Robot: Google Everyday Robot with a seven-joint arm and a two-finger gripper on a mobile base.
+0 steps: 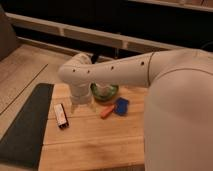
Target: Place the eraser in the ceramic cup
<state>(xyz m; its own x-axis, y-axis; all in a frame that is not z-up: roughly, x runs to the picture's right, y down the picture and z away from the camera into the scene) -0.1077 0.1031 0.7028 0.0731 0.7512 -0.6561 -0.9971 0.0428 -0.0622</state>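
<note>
light wood tabletop [100, 145], dark mat [24, 125] on its left, dim room behind, eraser [61, 115] lying flat on the wood, gripper [83, 106] spread wide, empty, hanging between it and the green cup [105, 92]

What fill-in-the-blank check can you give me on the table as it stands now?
1. The eraser lies on the wooden table, between the gripper and the dark ____.
2. The gripper hangs open beside the eraser and holds ____.
3. The ceramic cup is glazed ____.
4. The small piece beside the blue block is coloured ____.
Missing words: mat; nothing; green; orange.
</note>
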